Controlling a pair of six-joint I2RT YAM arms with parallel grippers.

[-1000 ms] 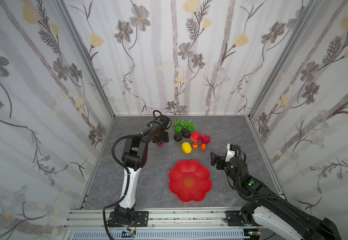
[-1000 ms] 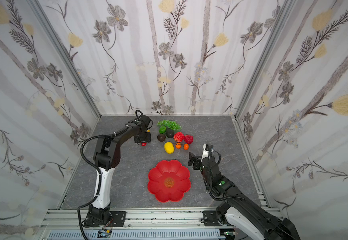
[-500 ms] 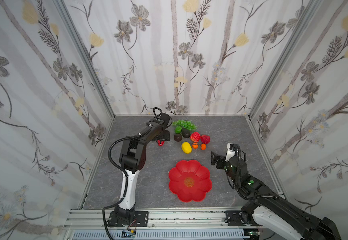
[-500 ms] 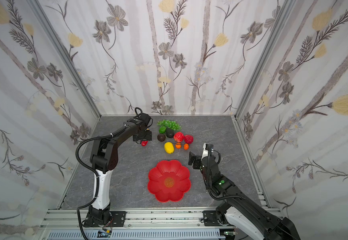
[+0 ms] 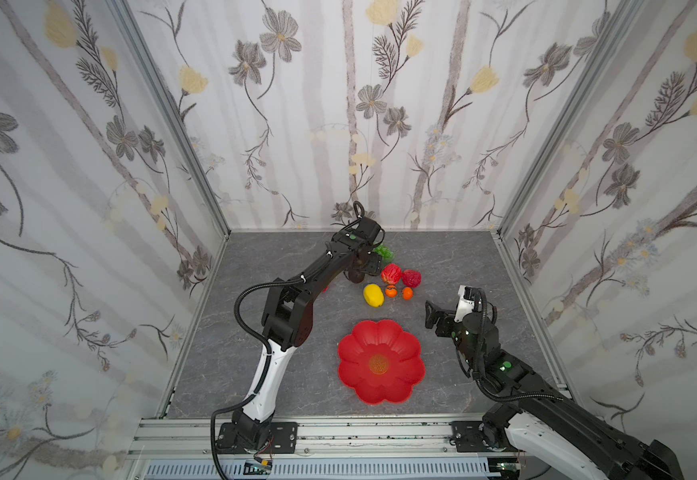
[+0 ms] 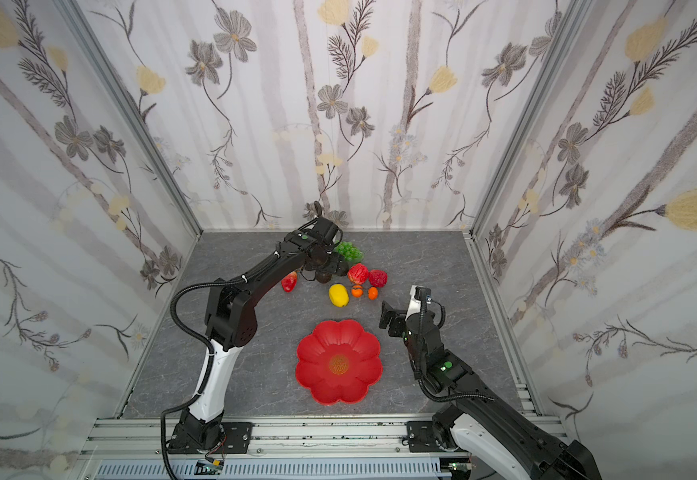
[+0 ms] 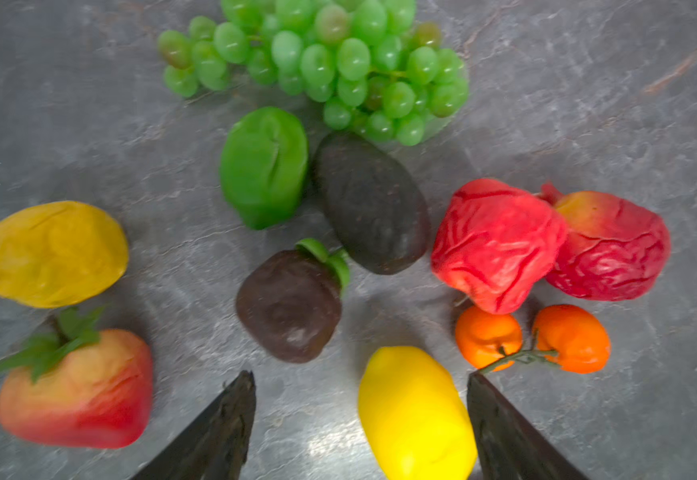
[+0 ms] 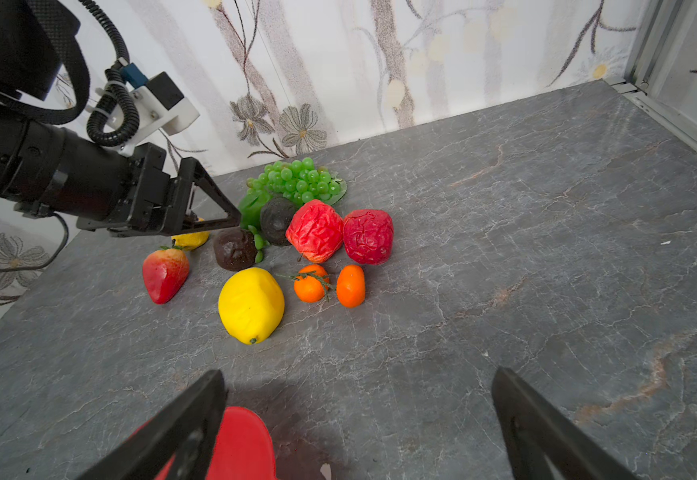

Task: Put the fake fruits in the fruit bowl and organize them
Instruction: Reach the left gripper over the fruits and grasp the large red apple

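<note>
Left end effector (image 7: 360,376): jaws wide, empty; lemon (image 7: 415,415) below, lower centre of frame.
Right end effector (image 8: 359,374): jaws wide, empty; fruit bowl (image 8: 238,444) rim at lower left.

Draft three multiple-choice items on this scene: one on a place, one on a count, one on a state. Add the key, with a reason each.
1. Where does the lemon lie?
A. In the fruit bowl
B. On the table, next to the oranges
C. In a basket

2. How many small oranges are there?
A. One
B. Four
C. Two

3. The fruit bowl is:
A. Empty
B. Full of fruit
C. Upside down

Key: 1 B, it rests on the grey surface beside them; 2 C, just a pair sits by the lemon; 3 A, its red inside is bare in both top views.
</note>
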